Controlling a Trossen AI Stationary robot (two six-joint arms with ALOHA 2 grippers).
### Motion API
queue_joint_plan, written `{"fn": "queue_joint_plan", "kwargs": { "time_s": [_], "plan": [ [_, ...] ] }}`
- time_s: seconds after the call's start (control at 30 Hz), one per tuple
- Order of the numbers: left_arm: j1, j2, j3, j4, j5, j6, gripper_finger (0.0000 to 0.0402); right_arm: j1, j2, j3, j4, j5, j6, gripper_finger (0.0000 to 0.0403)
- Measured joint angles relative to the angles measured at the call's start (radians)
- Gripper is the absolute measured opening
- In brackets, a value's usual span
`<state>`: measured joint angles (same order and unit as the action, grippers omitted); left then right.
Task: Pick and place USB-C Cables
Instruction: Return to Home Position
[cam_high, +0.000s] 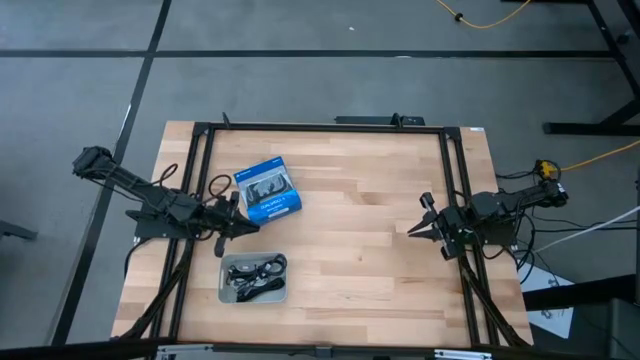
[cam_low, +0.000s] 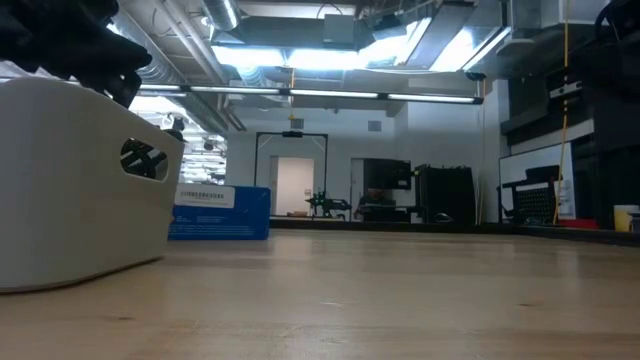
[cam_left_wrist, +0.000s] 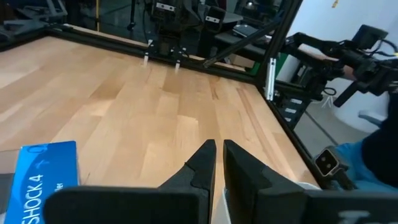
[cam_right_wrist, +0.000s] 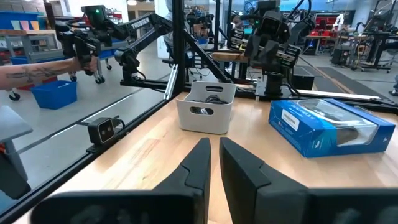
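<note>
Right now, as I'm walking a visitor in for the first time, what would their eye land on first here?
The bright blue box stands out most, lying on the wooden table on the left arm's side. Close by sits a white bin with bundled cables inside. The left gripper hangs between box and bin, and the right gripper waits at the table's right side.

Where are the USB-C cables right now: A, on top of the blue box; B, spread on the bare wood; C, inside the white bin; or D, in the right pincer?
C: the high view shows the USB-C cables lying together inside the white bin, while the left pincer, between bin and blue box, and the right pincer, near the table's right side, are shut on nothing.
</note>
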<state>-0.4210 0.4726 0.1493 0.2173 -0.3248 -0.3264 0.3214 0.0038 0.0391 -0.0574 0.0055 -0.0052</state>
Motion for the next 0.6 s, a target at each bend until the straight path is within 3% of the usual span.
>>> {"fn": "queue_joint_plan", "kwargs": {
  "time_s": [0.6],
  "plan": [
    [0.0, 0.0, 0.0, 0.009, -0.033, 0.019, 0.0025, 0.0, 0.0, 0.0, 0.0, 0.001, -0.001, 0.0041]
  ]
}}
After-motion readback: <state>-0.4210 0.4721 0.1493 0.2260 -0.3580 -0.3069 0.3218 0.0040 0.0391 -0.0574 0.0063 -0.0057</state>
